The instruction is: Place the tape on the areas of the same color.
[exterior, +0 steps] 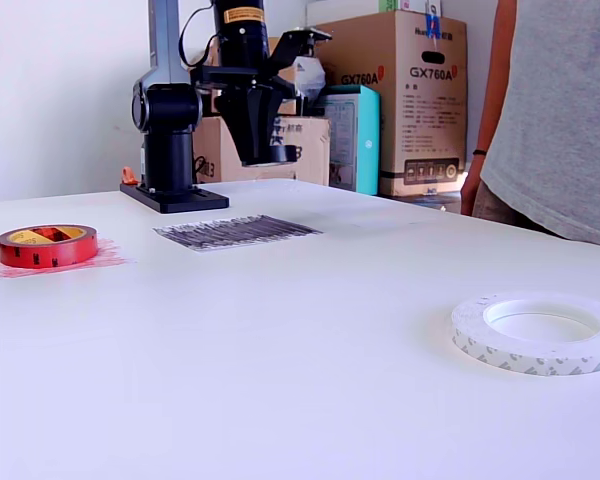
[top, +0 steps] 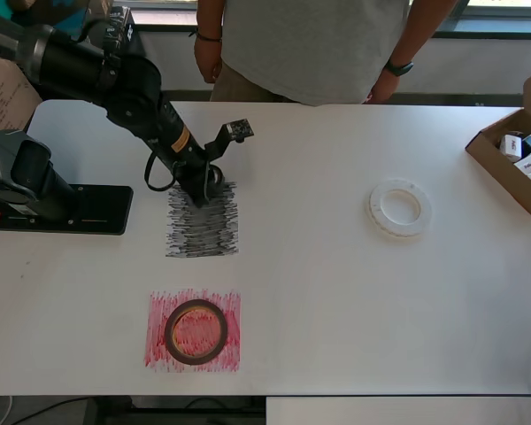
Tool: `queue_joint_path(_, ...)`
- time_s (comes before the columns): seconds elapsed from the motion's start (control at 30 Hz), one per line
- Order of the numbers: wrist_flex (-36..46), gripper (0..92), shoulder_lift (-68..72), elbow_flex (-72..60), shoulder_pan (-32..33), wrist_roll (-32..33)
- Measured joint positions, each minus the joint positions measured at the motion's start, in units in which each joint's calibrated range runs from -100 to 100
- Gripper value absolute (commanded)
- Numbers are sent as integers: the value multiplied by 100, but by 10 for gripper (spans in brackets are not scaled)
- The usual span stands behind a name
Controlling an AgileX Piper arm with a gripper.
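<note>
Person (top: 314, 44) behind table, box (top: 513, 159) at its corner | claw (exterior: 265, 150) above black patch (top: 203, 221) | grip state: nearly closed, likely on something | exterior view alone shows stacked cartons (exterior: 415, 95)

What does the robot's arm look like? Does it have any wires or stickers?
The arm is glossy black with round joints on a flat black base. A black cable loops beside it, and a yellow-orange label sits near the wrist. Its hand is black too.

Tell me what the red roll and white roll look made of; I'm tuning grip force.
Red roll: glossy plastic film tape, shiny, with a gold inner rim, probably card. White roll: matte, translucent, likely foam or double-sided tape; the speckled edge suggests softness.
</note>
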Motion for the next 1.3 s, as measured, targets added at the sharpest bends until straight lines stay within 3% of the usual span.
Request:
queue_joint_path(0.33, -375, 0, 0, 713, -566, -482)
queue_joint_path(0.7, -1131, 0, 592, 720, -543, -518)
queue_joint_path(1.3, -1200, 0, 856, 720, -494, -442)
